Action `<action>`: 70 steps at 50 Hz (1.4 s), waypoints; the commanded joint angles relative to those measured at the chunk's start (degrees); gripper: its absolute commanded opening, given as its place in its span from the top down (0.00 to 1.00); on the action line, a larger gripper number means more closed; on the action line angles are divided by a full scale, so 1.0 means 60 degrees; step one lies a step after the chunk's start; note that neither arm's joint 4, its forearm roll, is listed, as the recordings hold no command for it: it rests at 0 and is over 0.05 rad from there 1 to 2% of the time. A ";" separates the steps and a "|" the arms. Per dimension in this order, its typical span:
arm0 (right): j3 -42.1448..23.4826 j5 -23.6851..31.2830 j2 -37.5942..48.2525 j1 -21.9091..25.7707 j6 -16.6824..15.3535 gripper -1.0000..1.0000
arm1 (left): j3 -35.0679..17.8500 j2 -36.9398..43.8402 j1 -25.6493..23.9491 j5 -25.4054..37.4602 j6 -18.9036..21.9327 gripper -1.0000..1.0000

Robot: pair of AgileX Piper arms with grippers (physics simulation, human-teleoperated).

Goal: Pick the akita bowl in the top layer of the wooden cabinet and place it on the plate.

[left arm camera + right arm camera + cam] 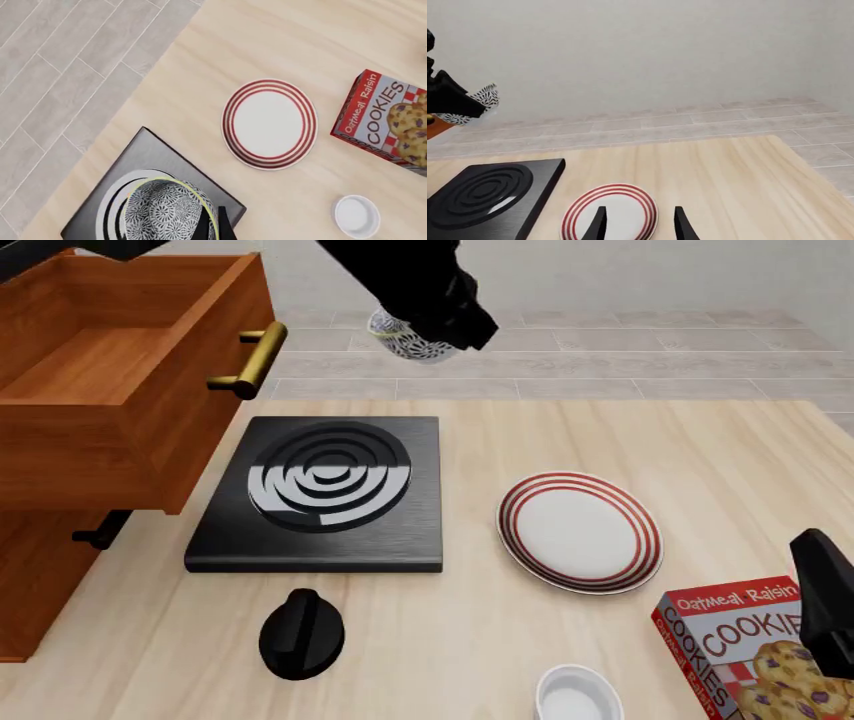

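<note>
Looking down the left wrist view, the left gripper [215, 227] had its jaws clamped on the rim of the small black-and-white patterned akita bowl [163, 212], above the black square stove slab [157, 162], with the round white red-ringed plate [269, 123] nearby on the pale wooden table [287, 40]. In the front view, the bowl hung high beside the open reddish-brown top drawer [120, 370]. In the right wrist view, the right gripper [639, 225] hovered with jaws apart.

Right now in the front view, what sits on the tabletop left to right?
Reddish-brown wooden cabinet → black square stove slab → round white plate with red rings → red oatmeal raisin cookies box. The black knob and small white bowl overlap those spans, so I left them out.
</note>
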 commanded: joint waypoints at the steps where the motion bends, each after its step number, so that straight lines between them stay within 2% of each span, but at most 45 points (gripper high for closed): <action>1: 0.0000 -0.0010 0.0000 0.0027 0.0015 0.00 | -0.0114 0.0425 -0.0458 -0.0145 -0.0107 1.00; 22: -0.0008 0.0004 0.0000 0.0061 0.0011 0.00 | -0.0542 0.1314 -0.1130 -0.0272 -0.0522 1.00; 30: -0.0007 0.0021 0.0000 0.0085 -0.0007 0.00 | -0.1005 0.1776 -0.1388 -0.0179 -0.0656 1.00; 62: 0.0011 0.0037 0.0001 0.0104 -0.0001 0.00 | -0.1897 0.3194 -0.1654 -0.0245 -0.0936 1.00; 70: 0.0013 0.0026 0.0000 0.0079 0.0036 0.00 | -0.1775 0.3453 -0.1635 -0.0462 -0.0875 1.00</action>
